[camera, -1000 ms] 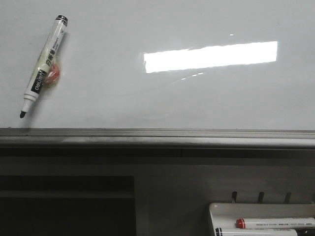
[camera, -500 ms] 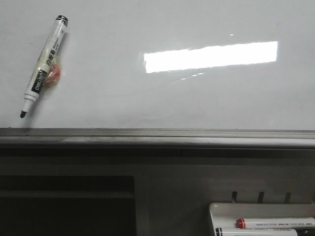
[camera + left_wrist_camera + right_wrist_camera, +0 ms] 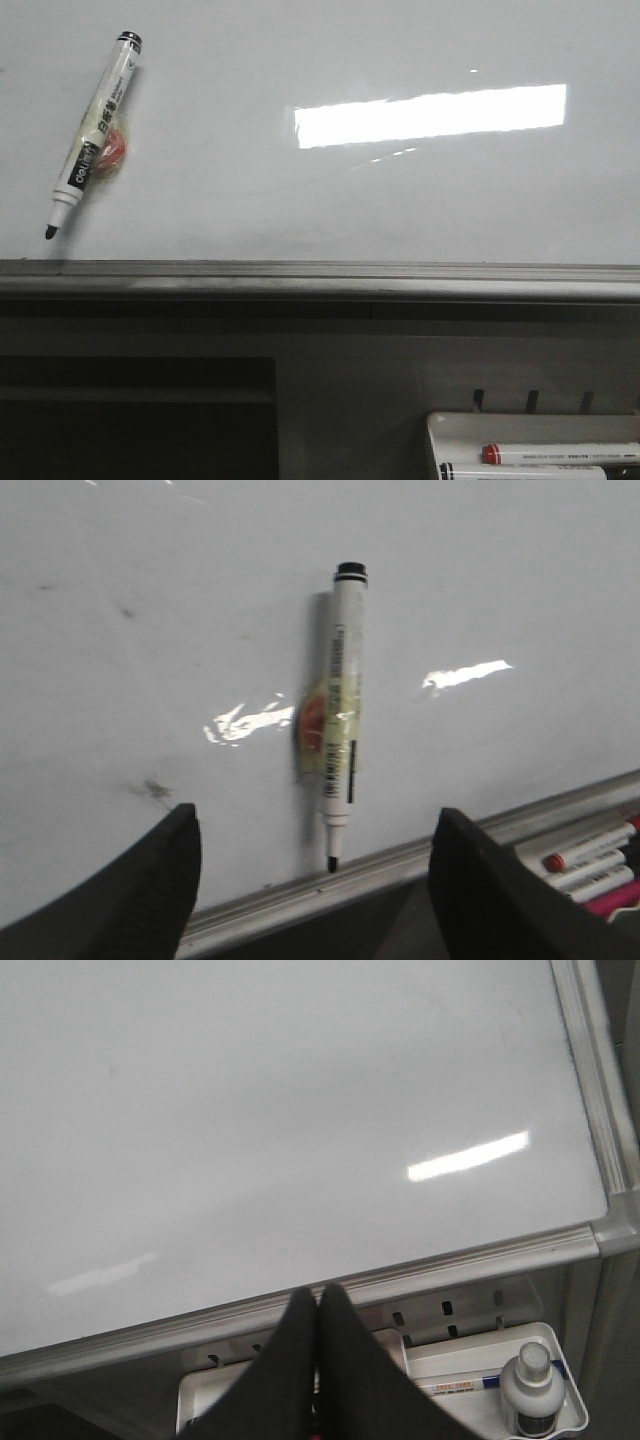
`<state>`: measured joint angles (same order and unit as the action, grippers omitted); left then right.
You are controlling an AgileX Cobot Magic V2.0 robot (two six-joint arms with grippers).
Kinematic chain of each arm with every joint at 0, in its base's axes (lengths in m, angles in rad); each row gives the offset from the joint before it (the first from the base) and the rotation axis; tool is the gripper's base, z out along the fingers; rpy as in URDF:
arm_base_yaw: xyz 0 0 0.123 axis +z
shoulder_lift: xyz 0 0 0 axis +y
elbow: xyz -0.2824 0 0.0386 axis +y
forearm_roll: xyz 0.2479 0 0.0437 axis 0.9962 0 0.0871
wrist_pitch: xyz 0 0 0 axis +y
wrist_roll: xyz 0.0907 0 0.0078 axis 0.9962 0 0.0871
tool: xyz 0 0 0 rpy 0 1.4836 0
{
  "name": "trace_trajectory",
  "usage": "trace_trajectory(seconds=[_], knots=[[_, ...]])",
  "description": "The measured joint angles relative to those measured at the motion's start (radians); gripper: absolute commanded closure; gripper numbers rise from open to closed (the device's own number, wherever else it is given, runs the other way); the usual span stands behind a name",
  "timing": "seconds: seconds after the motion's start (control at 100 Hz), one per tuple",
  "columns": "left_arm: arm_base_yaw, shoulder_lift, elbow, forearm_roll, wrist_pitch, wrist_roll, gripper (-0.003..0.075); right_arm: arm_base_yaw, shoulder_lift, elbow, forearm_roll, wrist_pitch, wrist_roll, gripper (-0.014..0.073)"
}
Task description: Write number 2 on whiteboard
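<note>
My left gripper (image 3: 315,880) stands with fingers spread wide, facing a black marker (image 3: 92,135) stuck tip-down to the whiteboard (image 3: 400,200), apparently on a red-and-yellow holder. My right gripper (image 3: 319,1305) has its fingers pressed together. No digit is visible on the board.

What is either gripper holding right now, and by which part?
Nothing. The left gripper is open, short of the marker stuck on the whiteboard. The right gripper is shut with nothing visible between its fingers.
</note>
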<state>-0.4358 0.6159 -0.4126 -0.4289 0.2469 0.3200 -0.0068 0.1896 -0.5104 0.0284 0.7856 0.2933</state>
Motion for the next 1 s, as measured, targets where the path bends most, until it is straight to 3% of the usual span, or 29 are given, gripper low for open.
trace_trajectory(seconds=[0.13,0.25,0.41,0.72,1.0], knots=[[-0.202,0.016,-0.001,0.402,-0.052,-0.428,0.0311,0.0,0.0,0.0,-0.001,0.0,0.0,0.0645],[-0.272,0.064,-0.001,0.579,-0.05,-0.6,0.0352,0.0,0.0,0.0,-0.001,0.0,0.0,0.0645],[-0.265,0.149,-0.001,0.64,-0.069,-0.646,0.0352,0.0,0.0,0.0,-0.001,0.0,-0.002,0.0645],[-0.153,0.288,-0.001,0.671,-0.164,-0.652,0.0351,0.0,0.0,0.0,-0.001,0.0,-0.002,0.0645],[-0.144,0.346,-0.002,0.674,-0.261,-0.652,0.0342,0.0,0.0,0.0,-0.001,0.001,-0.002,0.0645]])
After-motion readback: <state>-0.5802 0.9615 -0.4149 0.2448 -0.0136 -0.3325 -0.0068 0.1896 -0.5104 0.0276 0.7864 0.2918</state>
